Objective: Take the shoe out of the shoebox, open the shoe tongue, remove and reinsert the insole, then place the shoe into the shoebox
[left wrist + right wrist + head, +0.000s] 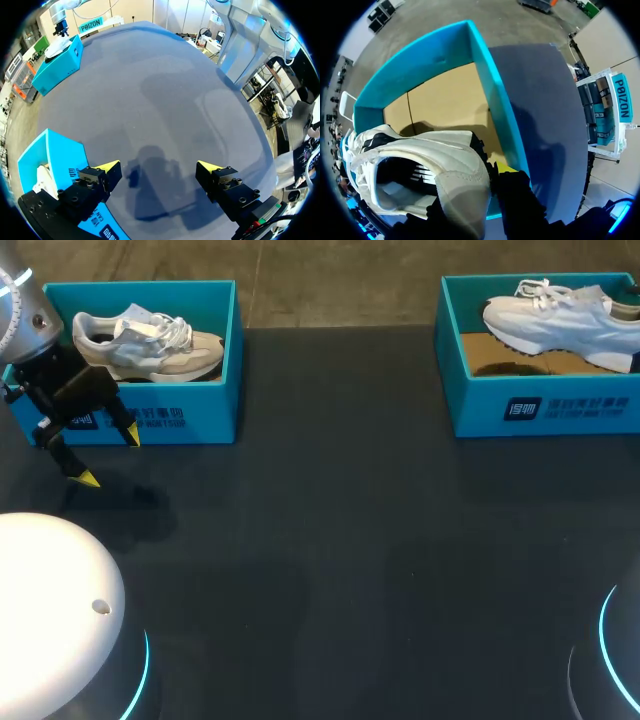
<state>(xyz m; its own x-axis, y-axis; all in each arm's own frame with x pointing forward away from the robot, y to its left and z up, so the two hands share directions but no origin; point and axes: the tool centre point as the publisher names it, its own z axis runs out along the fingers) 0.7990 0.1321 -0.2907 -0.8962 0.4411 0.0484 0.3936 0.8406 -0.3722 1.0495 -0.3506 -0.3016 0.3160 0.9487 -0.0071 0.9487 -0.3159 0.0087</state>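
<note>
A white shoe [560, 315] lies tilted in the teal shoebox [540, 405] at the back right, over its cardboard floor. In the right wrist view my right gripper [477, 187] is shut on the heel collar of this white shoe [420, 165], with one yellow fingertip [507, 167] outside the heel by the box wall [495, 100]. My left gripper [110, 457] hangs open over the table in front of the left shoebox [180, 420]. Nothing lies between its fingers in the left wrist view, where the left gripper [160, 167] faces bare table.
The left shoebox holds a beige and grey shoe [150, 340]; that box [55, 160] sits just beside my left fingers. The dark table [350, 560] stretches between the two boxes. The right box [60, 62] shows far ahead in the left wrist view.
</note>
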